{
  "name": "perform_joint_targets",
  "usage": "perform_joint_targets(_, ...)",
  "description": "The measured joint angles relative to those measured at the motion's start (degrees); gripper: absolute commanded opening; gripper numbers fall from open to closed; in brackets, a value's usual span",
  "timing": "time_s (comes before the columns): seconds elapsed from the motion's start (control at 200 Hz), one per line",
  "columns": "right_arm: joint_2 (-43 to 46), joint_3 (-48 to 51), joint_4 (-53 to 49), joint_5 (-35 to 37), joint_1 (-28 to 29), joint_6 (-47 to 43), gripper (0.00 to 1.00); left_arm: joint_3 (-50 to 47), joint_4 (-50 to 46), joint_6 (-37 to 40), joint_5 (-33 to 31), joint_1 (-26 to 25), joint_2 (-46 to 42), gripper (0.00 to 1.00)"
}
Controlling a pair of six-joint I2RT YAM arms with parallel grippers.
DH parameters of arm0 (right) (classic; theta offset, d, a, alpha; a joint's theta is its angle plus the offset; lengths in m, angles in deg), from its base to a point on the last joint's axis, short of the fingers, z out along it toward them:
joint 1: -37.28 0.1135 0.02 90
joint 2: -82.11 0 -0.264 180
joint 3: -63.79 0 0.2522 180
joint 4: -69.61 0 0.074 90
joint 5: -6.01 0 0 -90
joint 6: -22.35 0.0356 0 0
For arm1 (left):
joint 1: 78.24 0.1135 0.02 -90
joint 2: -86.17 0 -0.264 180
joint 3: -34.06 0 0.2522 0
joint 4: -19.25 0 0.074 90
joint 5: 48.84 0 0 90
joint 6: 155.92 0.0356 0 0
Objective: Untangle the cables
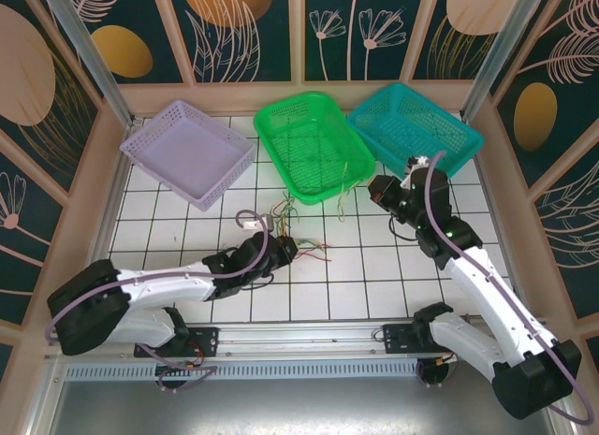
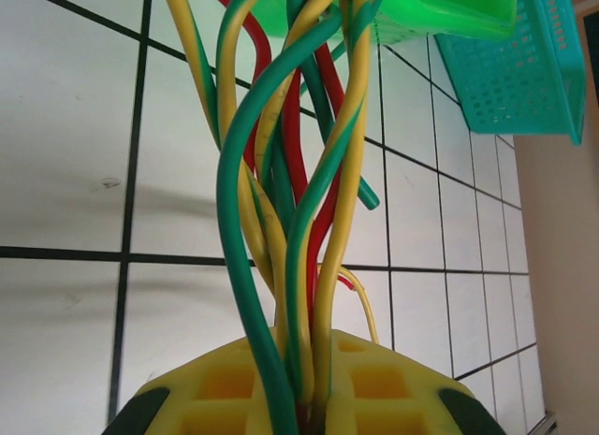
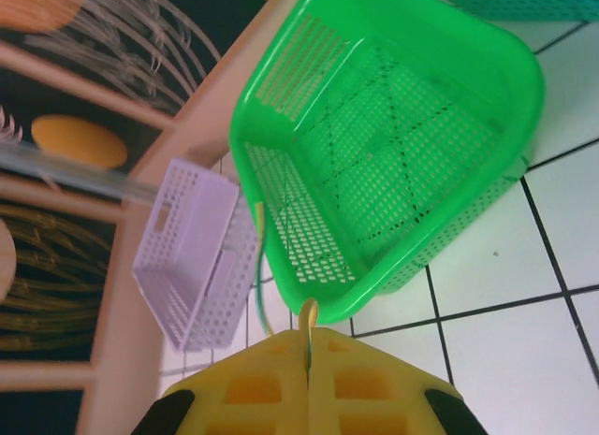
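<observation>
The cables (image 1: 292, 231) form a small red, green and yellow bundle on the white tiles in front of the green basket. In the top view my left gripper (image 1: 281, 251) sits at the bundle's near end. Seen from the left wrist, its yellow pads (image 2: 393, 388) are shut on several twisted cables (image 2: 281, 173) that rise away from them. My right gripper (image 1: 379, 190) hovers beside the green basket's right corner. Its pads (image 3: 374, 384) are shut on one thin yellow-green cable (image 3: 308, 315), which hangs toward the bundle (image 1: 345, 196).
Three empty baskets stand along the back: lilac (image 1: 187, 150), green (image 1: 314, 145) and teal (image 1: 412, 131). From the right wrist, the green basket (image 3: 393, 136) is close ahead and the lilac one (image 3: 197, 257) lies beyond. Wooden walls enclose the tiled table.
</observation>
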Motion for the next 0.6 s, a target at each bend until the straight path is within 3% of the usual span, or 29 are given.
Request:
perform_joint_targets(0.25, -4.24, -2.8, -2.84, -4.66, 0.0, -9.88, 0.0, -0.57, 13.97, -3.74, 1.14, 0.0, 11.47, 0.17)
perform_joint_targets(0.33, -5.07, -2.8, -3.56, -5.53, 0.0, -11.3, 0.0, 1.73, 15.15, -4.13, 2.14, 0.0, 14.93, 0.44)
perform_joint_targets(0.415, -5.29, -2.8, -4.02, -6.05, 0.0, -12.46, 0.0, 3.3, 15.21, -4.74, 2.16, 0.0, 15.82, 0.64)
perform_joint_targets(0.465, -5.27, -2.82, -4.17, -6.47, 0.0, -13.05, 0.0, 3.72, 14.58, -5.51, 1.62, 0.0, 15.28, 0.7)
perform_joint_targets(0.601, -5.22, -2.89, -4.61, -6.86, 0.02, -14.64, 0.0, 3.87, 8.96, -6.29, -0.94, 0.0, 9.01, 0.74)
